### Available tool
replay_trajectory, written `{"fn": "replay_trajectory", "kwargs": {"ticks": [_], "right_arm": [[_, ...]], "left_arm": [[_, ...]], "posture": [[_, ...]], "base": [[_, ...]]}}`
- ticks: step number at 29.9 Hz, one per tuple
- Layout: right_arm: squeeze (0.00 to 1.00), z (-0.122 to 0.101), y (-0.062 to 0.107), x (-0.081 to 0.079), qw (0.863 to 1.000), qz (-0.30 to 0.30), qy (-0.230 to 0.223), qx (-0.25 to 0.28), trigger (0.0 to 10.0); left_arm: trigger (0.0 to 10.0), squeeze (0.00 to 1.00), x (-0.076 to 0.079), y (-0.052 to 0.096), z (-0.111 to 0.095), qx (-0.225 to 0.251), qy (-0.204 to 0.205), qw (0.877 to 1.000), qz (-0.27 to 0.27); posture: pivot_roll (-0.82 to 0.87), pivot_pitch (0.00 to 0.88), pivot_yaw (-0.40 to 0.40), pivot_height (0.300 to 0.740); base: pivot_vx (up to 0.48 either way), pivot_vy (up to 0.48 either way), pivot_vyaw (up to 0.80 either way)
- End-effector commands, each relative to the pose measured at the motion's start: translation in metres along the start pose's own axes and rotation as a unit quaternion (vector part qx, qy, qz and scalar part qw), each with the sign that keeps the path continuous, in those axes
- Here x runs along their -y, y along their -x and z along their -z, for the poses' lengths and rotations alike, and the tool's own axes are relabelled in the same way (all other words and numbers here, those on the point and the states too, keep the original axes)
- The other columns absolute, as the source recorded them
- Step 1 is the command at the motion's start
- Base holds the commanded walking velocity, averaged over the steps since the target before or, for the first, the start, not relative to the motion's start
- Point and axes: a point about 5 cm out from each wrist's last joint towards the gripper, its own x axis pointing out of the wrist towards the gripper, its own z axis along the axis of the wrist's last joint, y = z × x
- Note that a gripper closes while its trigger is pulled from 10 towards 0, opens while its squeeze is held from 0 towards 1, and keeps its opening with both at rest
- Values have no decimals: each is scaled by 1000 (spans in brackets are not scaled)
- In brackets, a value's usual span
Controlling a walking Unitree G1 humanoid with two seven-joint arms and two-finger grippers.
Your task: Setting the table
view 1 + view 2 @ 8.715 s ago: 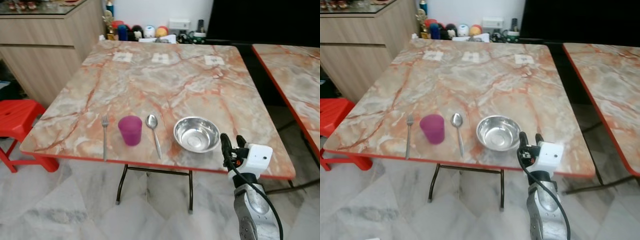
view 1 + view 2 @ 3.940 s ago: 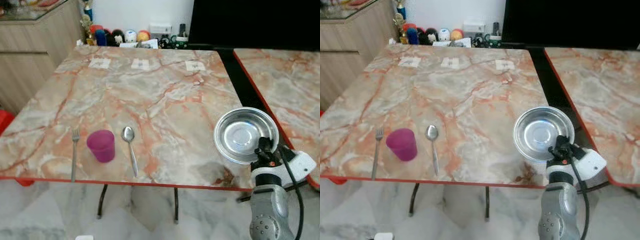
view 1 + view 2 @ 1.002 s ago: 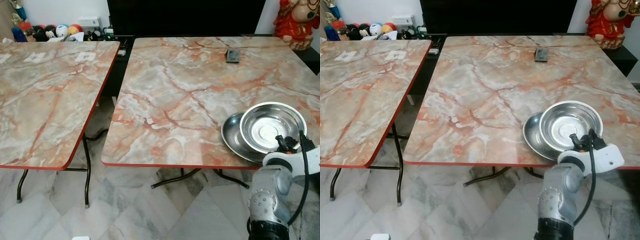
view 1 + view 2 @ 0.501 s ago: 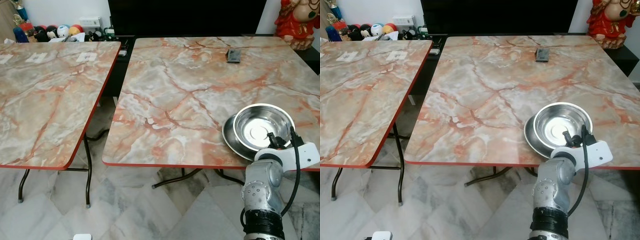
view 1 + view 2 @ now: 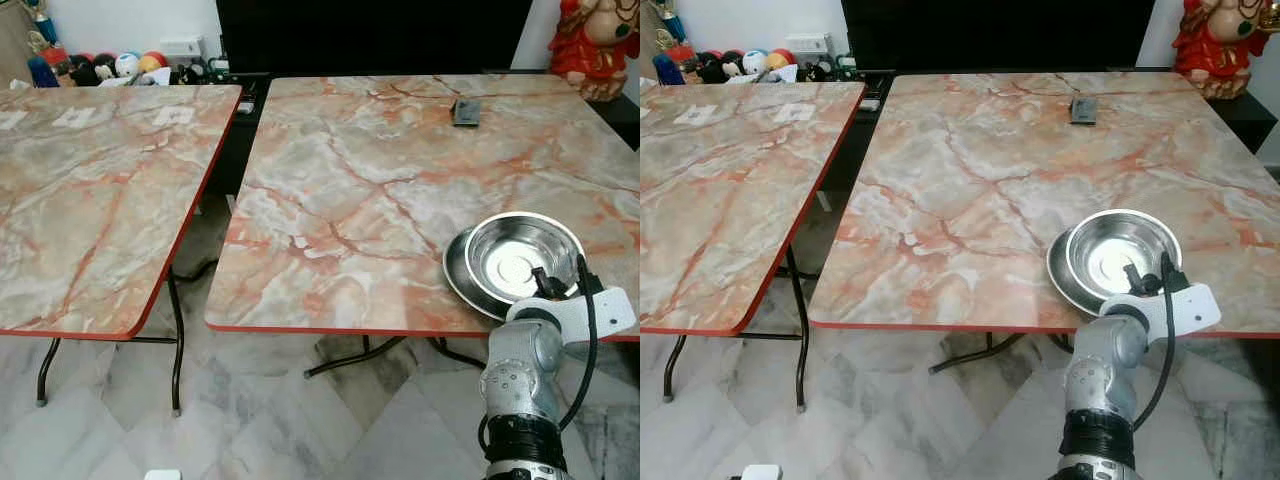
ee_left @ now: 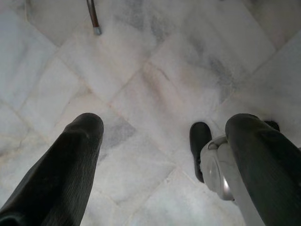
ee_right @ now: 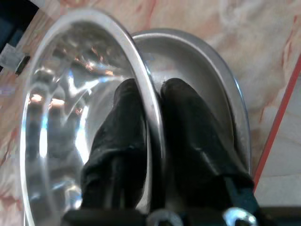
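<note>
right gripper: we're clamped on the bowl rim, one finger inside, one outside
left gripper: fingers apart, idle above the floor
bowl: over the plate, table near edge, about the middle
step: setting bowl onto plate
next: we lower, then let go

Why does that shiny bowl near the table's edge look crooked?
The right gripper pinches the steel bowl's rim, holding it tilted over a steel plate, off-centre. It is not settled yet. Nothing looks spilled or damaged.
</note>
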Motion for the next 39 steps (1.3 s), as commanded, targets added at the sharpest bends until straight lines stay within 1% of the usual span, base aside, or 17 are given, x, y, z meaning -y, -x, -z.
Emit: {"fn": "replay_trajectory", "kwargs": {"ticks": [1, 2, 3, 4, 5, 13, 15, 21, 27, 35, 36, 37, 38, 39], "right_arm": [[514, -2, -2, -4, 1000, 0, -9, 3, 10000], [502, -2, -2, -4, 1000, 0, -9, 3, 10000], [424, -2, -2, -4, 1000, 1, -9, 3, 10000], [424, -2, -2, -4, 1000, 1, -9, 3, 10000], [0, -1, -3, -5, 1000, 1, -9, 2, 10000], [0, 0, -3, -7, 1000, -1, -13, 1, 10000], [0, -1, -3, -8, 1000, -2, -14, 3, 10000], [0, -2, -1, -9, 1000, -4, -13, 8, 10000], [0, -2, 0, -9, 1000, -6, -8, 12, 10000], [0, 3, 5, -6, 1000, -3, -4, 4, 10000], [137, 3, 6, -6, 1000, -3, -5, 4, 10000], [749, 3, 6, -6, 1000, -3, -6, 4, 10000], [812, 3, 7, -5, 1000, -3, -6, 4, 10000], [812, 3, 7, -5, 1000, -3, -5, 4, 10000]], "left_arm": [[10000, 0, -6, 5, 11, -24, 6, 1000, -6], [10000, 0, -7, 5, 11, -24, 6, 1000, -7], [10000, 0, -7, 5, 11, -24, 7, 1000, -7], [10000, 0, -7, 5, 11, -24, 7, 1000, -7], [10000, 0, -7, 5, 11, -25, 7, 1000, -7], [10000, 0, -6, 4, 11, -24, 8, 1000, -7], [10000, 0, -1, 2, 7, -19, 7, 1000, -5], [10000, 0, 3, 0, 3, -11, 6, 1000, -2], [10000, 0, 3, 0, 2, -6, 6, 1000, 1], [10000, 0, 1, 2, 5, -5, 6, 1000, 3], [10000, 0, 1, 2, 5, -5, 6, 1000, 3], [10000, 0, 1, 2, 5, -5, 6, 1000, 3], [10000, 0, 1, 2, 5, -5, 6, 1000, 3], [10000, 0, 1, 2, 6, -6, 6, 1000, 3]], "posture": [[18, 116, 36, 740], [18, 116, 36, 740], [18, 116, 36, 740], [18, 116, 36, 740], [18, 116, 36, 740], [20, 121, 35, 740], [19, 120, 36, 740], [18, 121, 38, 740], [15, 121, 38, 740], [11, 124, 37, 740], [11, 125, 37, 740], [11, 125, 37, 740], [11, 125, 37, 740], [10, 125, 36, 740]], "base": [[0, 0, 0], [0, 0, 0], [0, 0, 0], [0, 0, 0], [0, 0, 0], [0, 0, 0], [0, 0, 0], [0, 0, 0], [0, 0, 0], [0, 0, 0], [0, 0, 0], [0, 0, 0], [0, 0, 0], [0, 0, 0]]}}
